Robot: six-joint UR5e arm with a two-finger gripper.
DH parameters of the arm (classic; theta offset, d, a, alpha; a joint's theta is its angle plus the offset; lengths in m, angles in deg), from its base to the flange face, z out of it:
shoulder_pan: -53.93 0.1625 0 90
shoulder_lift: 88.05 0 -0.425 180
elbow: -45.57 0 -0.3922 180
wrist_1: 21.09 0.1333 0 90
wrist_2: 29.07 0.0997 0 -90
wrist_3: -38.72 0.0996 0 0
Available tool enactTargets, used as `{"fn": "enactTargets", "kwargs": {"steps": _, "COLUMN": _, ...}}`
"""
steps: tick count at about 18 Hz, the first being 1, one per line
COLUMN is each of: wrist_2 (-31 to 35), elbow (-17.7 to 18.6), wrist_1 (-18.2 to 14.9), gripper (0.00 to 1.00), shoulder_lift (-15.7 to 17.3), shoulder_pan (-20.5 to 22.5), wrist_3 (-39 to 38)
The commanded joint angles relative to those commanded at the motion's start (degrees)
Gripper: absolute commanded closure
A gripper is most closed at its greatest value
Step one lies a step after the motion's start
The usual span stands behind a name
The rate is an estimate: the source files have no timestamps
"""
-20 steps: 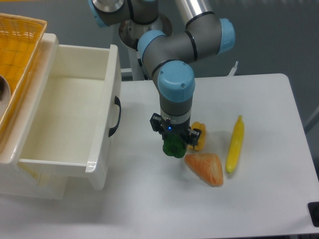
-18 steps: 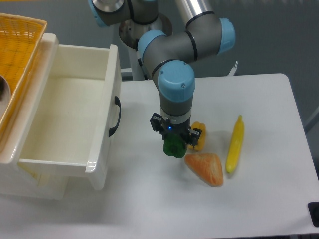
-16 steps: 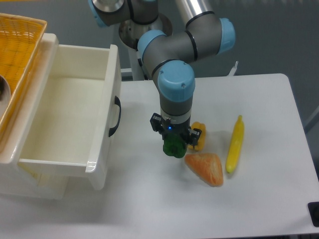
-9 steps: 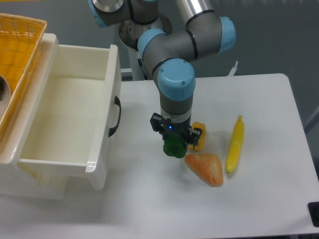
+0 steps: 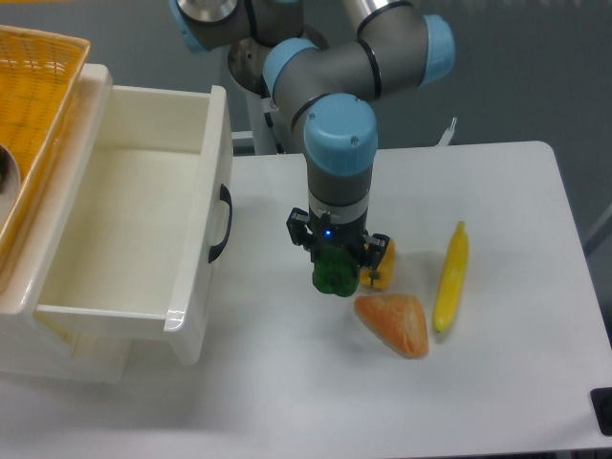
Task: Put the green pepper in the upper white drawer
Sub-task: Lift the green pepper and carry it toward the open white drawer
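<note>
Since the earlier frames, the gripper (image 5: 333,272) and the green pepper (image 5: 333,274) clamped in it were raised slightly and shifted a little up the picture; all other items were left where they had been.

Gripper: pointed straight down over the table (image 5: 497,382), its fingers closed on the upper part of the green pepper. A small blue light was lit on the wrist just above.

Green pepper: held at the gripper's tip, glossy and dark green, over the white tabletop to the right of the drawer and well apart from it. It was clear of the table surface.

Yellow pepper (image 5: 380,265): partly hidden behind the gripper, just beside the green pepper on its right.

Orange wedge (image 5: 394,323): laid on the table just below and right of the green pepper.

Banana (image 5: 450,277): laid lengthwise to the right of the wedge, near it.

Upper white drawer (image 5: 186,287): pulled out at the left edge of the table, its inside seen bare, a curved black handle (image 5: 221,224) fixed on its front panel facing the arm.

Yellow wicker basket (image 5: 33,105): set at the far left above the drawer, cut off by the frame edge.
</note>
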Motion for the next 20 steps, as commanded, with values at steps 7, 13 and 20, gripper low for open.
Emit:
{"fn": "enactTargets", "kwargs": {"steps": 7, "wrist_2": -4.38, "elbow": -0.35, "wrist_1": -1.06, "gripper": 0.63, "shoulder_lift": 3.07, "shoulder_pan": 0.52, "wrist_3": -8.06}}
{"fn": "enactTargets", "kwargs": {"steps": 13, "wrist_2": -8.09, "elbow": -0.79, "wrist_1": -1.15, "gripper": 0.63, "shoulder_lift": 7.37, "shoulder_pan": 0.44, "wrist_3": -16.87}}
{"fn": "enactTargets", "kwargs": {"steps": 20, "wrist_2": -8.88, "elbow": -0.62, "wrist_1": -4.74, "gripper": 0.63, "shoulder_lift": 11.68, "shoulder_pan": 0.35, "wrist_3": -21.44}}
